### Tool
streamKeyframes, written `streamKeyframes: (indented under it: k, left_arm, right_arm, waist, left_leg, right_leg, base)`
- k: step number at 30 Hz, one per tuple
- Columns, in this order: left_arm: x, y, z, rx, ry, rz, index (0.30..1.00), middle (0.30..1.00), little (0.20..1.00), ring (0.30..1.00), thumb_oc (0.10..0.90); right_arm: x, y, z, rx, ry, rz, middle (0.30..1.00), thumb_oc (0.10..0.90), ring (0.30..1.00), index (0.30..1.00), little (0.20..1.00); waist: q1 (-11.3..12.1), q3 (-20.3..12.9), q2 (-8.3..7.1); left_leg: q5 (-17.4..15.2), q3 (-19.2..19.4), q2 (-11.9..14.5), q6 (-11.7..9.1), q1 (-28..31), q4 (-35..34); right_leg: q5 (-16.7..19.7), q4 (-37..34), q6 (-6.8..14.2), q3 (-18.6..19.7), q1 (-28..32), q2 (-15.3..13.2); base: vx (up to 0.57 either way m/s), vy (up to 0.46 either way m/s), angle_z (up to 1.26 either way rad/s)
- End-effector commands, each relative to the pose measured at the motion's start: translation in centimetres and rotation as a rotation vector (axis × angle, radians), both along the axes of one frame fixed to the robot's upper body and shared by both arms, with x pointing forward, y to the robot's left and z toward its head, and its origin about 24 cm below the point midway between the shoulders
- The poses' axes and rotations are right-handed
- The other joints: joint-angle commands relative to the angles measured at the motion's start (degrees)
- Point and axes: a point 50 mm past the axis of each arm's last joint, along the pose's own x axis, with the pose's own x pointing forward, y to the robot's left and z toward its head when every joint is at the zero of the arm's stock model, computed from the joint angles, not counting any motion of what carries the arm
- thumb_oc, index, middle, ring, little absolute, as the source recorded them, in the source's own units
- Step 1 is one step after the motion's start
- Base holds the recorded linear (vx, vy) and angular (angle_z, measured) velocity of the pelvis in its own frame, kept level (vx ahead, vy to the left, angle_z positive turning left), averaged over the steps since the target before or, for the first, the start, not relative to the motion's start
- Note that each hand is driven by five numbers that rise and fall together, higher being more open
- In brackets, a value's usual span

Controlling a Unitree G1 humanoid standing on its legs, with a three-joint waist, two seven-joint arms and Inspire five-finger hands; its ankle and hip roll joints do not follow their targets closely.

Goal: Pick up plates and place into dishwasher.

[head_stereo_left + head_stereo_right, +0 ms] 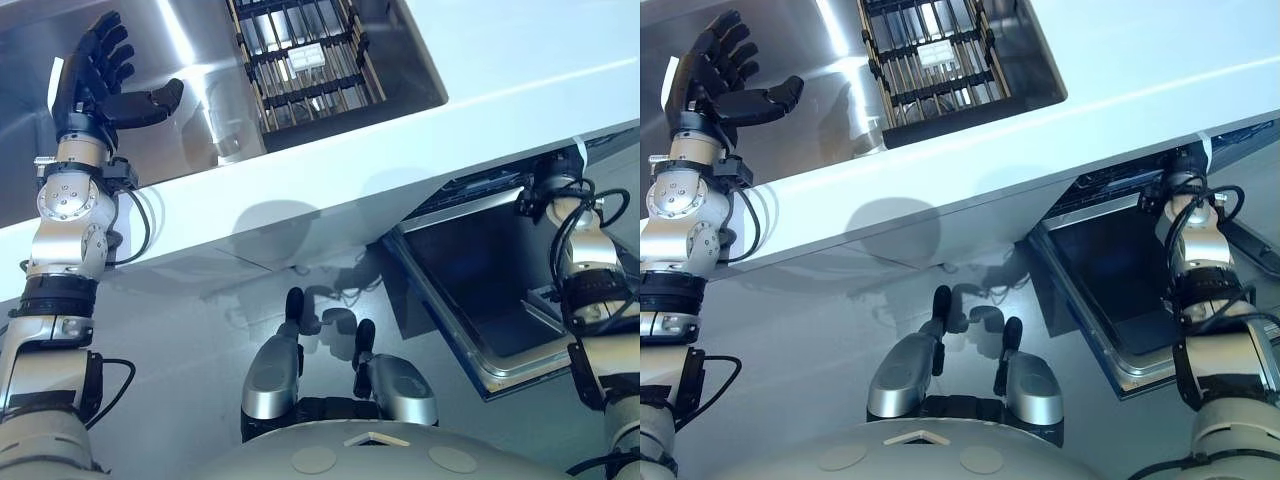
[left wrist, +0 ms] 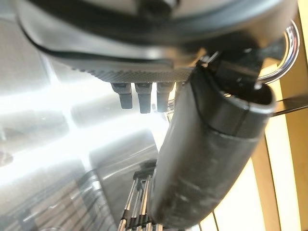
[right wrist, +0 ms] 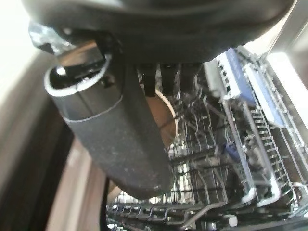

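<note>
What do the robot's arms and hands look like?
The left arm and right arm are shiny silver-grey with round joints and black bands. The left hand and right hand are dark, with chunky fingers and a thick thumb.

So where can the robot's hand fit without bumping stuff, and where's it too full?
Free: the shiny sink floor between the open left hand and the black rack, the white counter right of that rack, and the flat dishwasher door. Crowded: the black rack's bars, and the dishwasher basket, packed with wire prongs.
</note>
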Motion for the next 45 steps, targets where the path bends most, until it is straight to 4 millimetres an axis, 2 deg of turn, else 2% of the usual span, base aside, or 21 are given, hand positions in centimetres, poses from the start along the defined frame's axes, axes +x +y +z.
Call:
streamKeyframes:
  k: [1, 9, 15, 19, 20, 27, 31, 36, 37, 39, 41, 45]
  left_arm:
    - [-2.2, 0.8, -1.2, 0.038, -0.009, 0.026, 0.900, 0.900, 0.900, 0.900, 0.800]
    - [-3.3, 2.1, -2.0, 0.007, -0.014, 0.080, 0.900, 0.900, 0.900, 0.900, 0.800]
    - [-3.4, 2.6, -2.6, -0.005, -0.013, 0.101, 0.900, 0.900, 0.900, 0.900, 0.800]
    - [-3.3, 2.7, -2.8, -0.002, -0.010, 0.109, 0.900, 0.900, 0.900, 0.900, 0.800]
    - [-3.2, 2.6, -2.8, -0.003, -0.013, 0.107, 0.900, 0.900, 0.900, 0.900, 0.800]
    - [-2.4, 2.6, -1.1, 0.027, -0.033, 0.097, 0.900, 0.900, 0.900, 0.900, 0.800]
    - [-2.0, 2.5, 0.4, 0.027, -0.073, 0.083, 0.900, 0.900, 0.900, 0.900, 0.800]
    - [-1.9, 2.4, 0.9, 0.029, -0.089, 0.079, 0.900, 0.900, 0.900, 0.900, 0.800]
    - [-1.6, 1.5, 3.4, 0.045, -0.179, 0.032, 0.900, 0.900, 0.900, 0.900, 0.800]
    - [-1.4, 0.6, 4.8, 0.065, -0.229, 0.002, 0.900, 0.900, 0.900, 0.900, 0.800]
    - [-1.3, 0.2, 5.6, 0.073, -0.255, -0.009, 0.900, 0.900, 0.900, 0.900, 0.800]
    - [-1.0, -1.0, 7.7, 0.096, -0.338, -0.028, 0.900, 0.900, 0.900, 0.900, 0.800]
  right_arm:
    - [-2.3, -2.1, 1.7, -0.111, -0.074, -0.039, 0.900, 0.800, 0.900, 0.900, 0.900]
    - [-7.0, -4.5, -0.7, -0.115, -0.024, -0.139, 0.900, 0.800, 0.900, 0.900, 0.900]
    - [-9.6, -5.7, -2.0, -0.035, -0.079, -0.248, 0.900, 0.800, 0.900, 0.900, 0.900]
    - [-11.8, -6.3, -4.7, 0.116, -0.113, -0.383, 0.900, 0.800, 0.900, 0.900, 0.900]
    - [-12.4, -6.2, -6.0, 0.188, -0.104, -0.419, 0.900, 0.800, 0.900, 0.900, 0.900]
    - [-14.5, -6.0, -10.7, 0.461, -0.096, -0.563, 0.900, 0.800, 0.900, 0.900, 0.900]
    - [-15.3, -4.9, -13.7, 0.619, -0.041, -0.585, 0.900, 0.800, 0.900, 0.900, 0.900]
    - [-15.3, -4.6, -14.2, 0.653, -0.030, -0.575, 0.900, 0.800, 0.900, 0.900, 0.900]
    - [-15.1, -3.4, -16.2, 0.845, -0.052, -0.550, 0.900, 0.800, 0.900, 0.900, 0.900]
    - [-15.3, -3.1, -17.1, 0.950, -0.087, -0.581, 0.900, 0.800, 0.900, 0.900, 0.900]
    - [-15.4, -3.1, -17.4, 1.004, -0.118, -0.610, 0.900, 0.800, 0.900, 0.900, 0.900]
    - [-16.0, -3.6, -18.2, 1.114, -0.151, -0.780, 0.900, 0.800, 0.900, 0.900, 0.900]
  waist:
    - [-2.41, -12.44, -1.25]
    - [-6.58, -13.26, -1.87]
    - [-9.26, -14.43, -1.85]
    - [-10.64, -14.70, -1.40]
    - [-10.96, -14.58, -1.08]
    - [-10.80, -13.88, 0.09]
    - [-9.97, -13.04, 0.64]
    - [-9.72, -12.60, 0.65]
    - [-8.03, -8.94, 0.44]
    - [-7.15, -6.66, 0.10]
    - [-6.84, -5.55, 0.08]
    - [-6.46, -2.40, 0.84]
  left_leg:
    - [-12.89, 3.98, -4.76, 2.35, 1.65, 6.30]
    - [-14.43, 8.17, -4.42, 2.81, 1.87, 7.59]
    - [-14.10, 10.55, -3.87, 2.60, 2.52, 6.16]
    - [-13.69, 11.95, -3.43, 2.48, 2.82, 5.19]
    - [-13.64, 12.18, -3.28, 2.48, 2.72, 5.22]
    - [-13.87, 12.28, -2.78, 2.31, 1.29, 7.05]
    - [-14.17, 11.78, -2.50, 2.11, -1.14, 10.07]
    - [-14.41, 11.57, -2.42, 2.04, -2.15, 11.40]
    - [-15.96, 10.38, -2.15, 1.88, -8.75, 19.87]
    - [-17.29, 9.96, -2.31, 1.99, -13.03, 25.41]
    - [-17.95, 9.67, -2.44, 2.02, -15.19, 27.95]
    - [-19.69, 8.54, -3.19, 2.05, -20.11, 33.22]
  right_leg:
    - [-6.02, 11.93, 1.14, 3.19, -9.06, 2.43]
    - [-5.69, 12.04, 2.39, 4.94, -9.92, 2.32]
    - [-5.64, 11.63, 3.11, 5.34, -10.21, 2.85]
    - [-6.02, 12.03, 3.61, 5.19, -10.58, 3.07]
    - [-6.22, 12.31, 3.71, 5.07, -10.69, 3.03]
    - [-7.26, 14.03, 3.50, 4.19, -11.30, 2.80]
    - [-8.15, 15.66, 2.86, 3.43, -11.92, 2.60]
    - [-8.45, 16.21, 2.55, 3.26, -12.15, 2.49]
    - [-9.98, 20.27, 0.37, 2.51, -13.67, 2.10]
    - [-10.90, 23.42, -1.14, 1.76, -15.32, 2.04]
    - [-11.38, 25.13, -1.82, 1.42, -16.48, 2.07]
    - [-13.46, 31.20, -3.30, 0.91, -20.45, 1.84]
  base:
    - [-0.07, -0.037, -0.24]
    - [-0.10, -0.058, -0.40]
    - [-0.08, -0.084, -0.33]
    - [-0.03, -0.109, -0.36]
    - [-0.02, -0.116, -0.31]
    - [-0.01, -0.104, -0.24]
    - [-0.01, -0.100, -0.11]
    - [-0.04, -0.040, 0.05]
    - [-0.24, -0.176, 0.22]
    - [-0.22, -0.144, 0.50]
    - [-0.10, -0.038, 0.45]
    - [-0.09, 0.055, 0.27]
